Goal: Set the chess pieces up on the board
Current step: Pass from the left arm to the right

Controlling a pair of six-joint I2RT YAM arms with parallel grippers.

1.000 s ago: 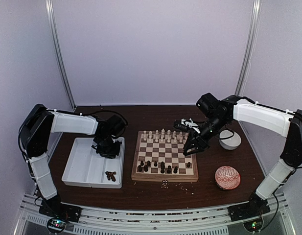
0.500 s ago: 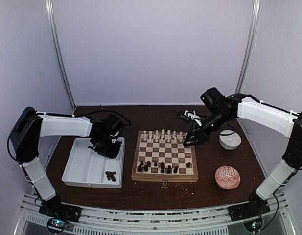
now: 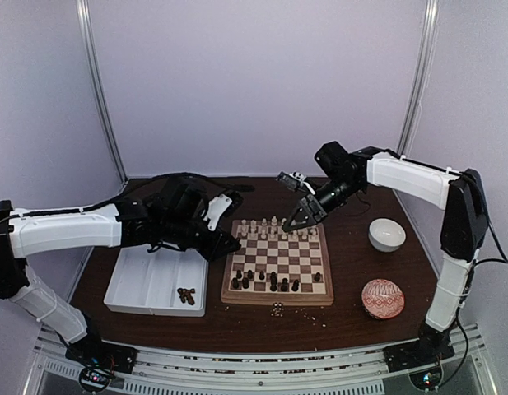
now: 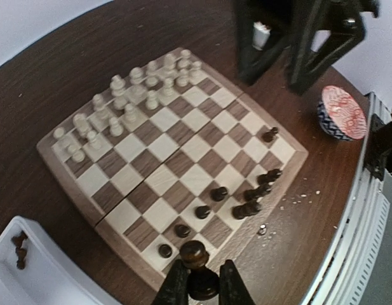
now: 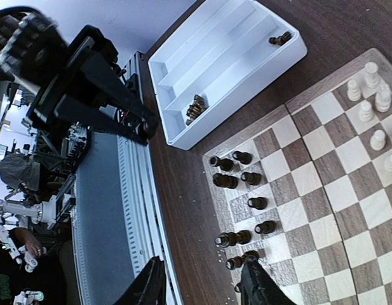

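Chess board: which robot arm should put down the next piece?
Probably right. The left gripper pinches a dark piece at the left edge of the board, ready to hand to the right gripper. The right gripper is open and empty, near the white pieces.

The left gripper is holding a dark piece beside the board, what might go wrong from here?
The dark piece sits at the tips of the left gripper; it may slip or tilt on release. The dark pieces on the board stand crowded, so setting it down might topple neighbours. The right gripper hangs open near the white pieces and may clip one.
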